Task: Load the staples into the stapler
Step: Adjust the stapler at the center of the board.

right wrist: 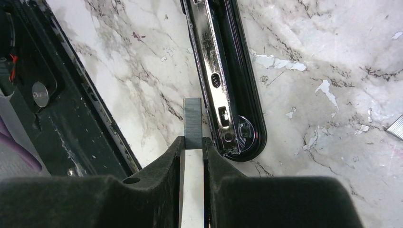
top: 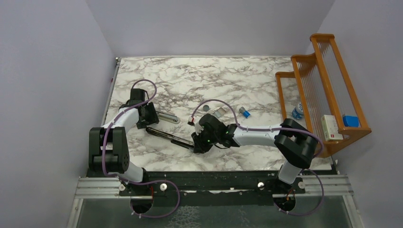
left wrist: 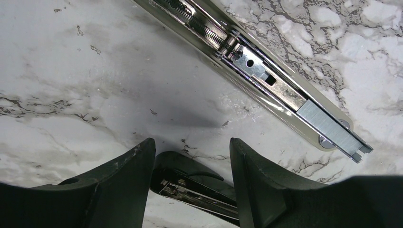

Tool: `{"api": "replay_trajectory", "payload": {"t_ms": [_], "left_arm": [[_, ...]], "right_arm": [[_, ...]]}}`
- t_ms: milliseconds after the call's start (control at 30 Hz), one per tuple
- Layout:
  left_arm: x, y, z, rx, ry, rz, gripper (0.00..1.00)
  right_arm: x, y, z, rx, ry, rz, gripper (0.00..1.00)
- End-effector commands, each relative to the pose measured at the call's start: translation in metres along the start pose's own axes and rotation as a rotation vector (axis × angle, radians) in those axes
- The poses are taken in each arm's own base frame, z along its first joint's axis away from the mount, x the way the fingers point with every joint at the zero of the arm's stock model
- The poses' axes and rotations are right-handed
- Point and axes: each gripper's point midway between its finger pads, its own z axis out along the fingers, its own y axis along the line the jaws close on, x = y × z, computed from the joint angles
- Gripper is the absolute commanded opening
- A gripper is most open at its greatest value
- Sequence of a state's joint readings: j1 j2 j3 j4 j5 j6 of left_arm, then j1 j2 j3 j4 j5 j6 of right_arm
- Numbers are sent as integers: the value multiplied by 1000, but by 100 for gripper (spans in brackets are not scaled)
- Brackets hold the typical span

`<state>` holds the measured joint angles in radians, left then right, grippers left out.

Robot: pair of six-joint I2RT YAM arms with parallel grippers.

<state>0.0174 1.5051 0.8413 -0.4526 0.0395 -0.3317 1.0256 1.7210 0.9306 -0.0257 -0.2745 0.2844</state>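
Observation:
Two staplers lie opened flat on the marble table: a grey one with a silver magazine, and a black one (top: pixel 171 137). In the left wrist view the magazine (left wrist: pixel 247 64) holds a strip of staples (left wrist: pixel 328 126) at its front end. My left gripper (top: pixel 146 116) is open, its fingers (left wrist: pixel 128 185) standing either side of a black stapler part (left wrist: pixel 190 178) near the hinge. My right gripper (top: pixel 198 142) is shut on a short grey staple strip (right wrist: pixel 193 121), which sticks out just left of the black base's rounded end (right wrist: pixel 237 123).
Loose staple strips (top: pixel 219 113), a small dark disc (top: pixel 206 108) and a blue-and-white cylinder (top: pixel 244 112) lie right of centre. Another strip shows at the right wrist view's edge (right wrist: pixel 397 127). A wooden rack (top: pixel 328 80) at the right holds a white-and-red box (top: pixel 331 127).

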Motion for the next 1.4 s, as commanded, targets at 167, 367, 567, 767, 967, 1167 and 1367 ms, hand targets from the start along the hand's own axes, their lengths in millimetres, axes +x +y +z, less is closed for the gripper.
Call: {"api": "replay_trajectory", "payload": {"t_ms": [167, 367, 567, 767, 967, 1167, 1367], "left_arm": [[-20, -3, -9, -6, -60, 17, 63], [-15, -9, -4, 26, -27, 24, 63], [-15, -16, -3, 64, -10, 33, 63], [-6, -15, 0, 59, 18, 40, 63], [-3, -9, 3, 19, 37, 55, 63], [3, -17, 8, 59, 81, 60, 63], [3, -13, 11, 36, 84, 63, 63]], "right_arm": [[-61, 22, -32, -55, -179, -282, 20], [-77, 4, -40, 51, -184, -470, 19], [-81, -16, -39, 152, -115, -533, 19], [-86, -16, -35, 159, -114, -491, 19], [-84, -11, -27, 132, -64, -425, 18], [-79, -16, -20, 149, -10, -404, 19], [-69, -18, -16, 141, 38, -390, 19]]}}
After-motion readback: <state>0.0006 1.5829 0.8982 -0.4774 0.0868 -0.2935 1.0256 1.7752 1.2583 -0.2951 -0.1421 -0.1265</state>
